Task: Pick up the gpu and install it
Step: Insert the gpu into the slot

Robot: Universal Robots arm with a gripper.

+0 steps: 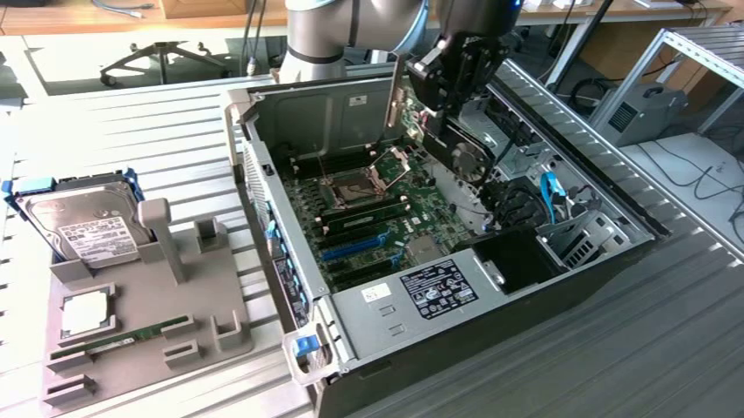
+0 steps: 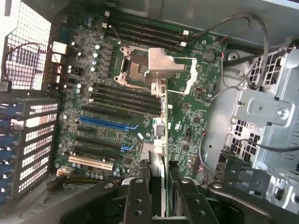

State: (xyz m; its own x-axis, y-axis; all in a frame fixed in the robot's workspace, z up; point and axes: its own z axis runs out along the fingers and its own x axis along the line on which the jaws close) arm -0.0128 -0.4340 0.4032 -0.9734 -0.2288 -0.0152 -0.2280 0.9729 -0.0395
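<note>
My gripper (image 1: 448, 111) hangs over the open computer case (image 1: 348, 335), shut on the gpu (image 1: 468, 158). The gpu is a black card with a round fan, held on edge above the motherboard (image 1: 384, 209). Its silver end bracket (image 1: 395, 96) points toward the case's rear wall. In the wrist view the gpu (image 2: 160, 70) appears edge-on between my two black fingers (image 2: 138, 200), with the bracket nearest the camera. It hovers above the board's CPU socket (image 2: 133, 67) and black slots, apart from them. The blue slot (image 2: 100, 122) lies off to one side of the card.
A grey fixture (image 1: 174, 296) on the exterior view's left holds a silver hard drive (image 1: 87, 222) and a thin green RAM stick (image 1: 122, 340). Inside the case, a metal drive cage (image 2: 266, 121), loose cables (image 2: 243, 28) and a blue cable (image 1: 552, 196) crowd one side.
</note>
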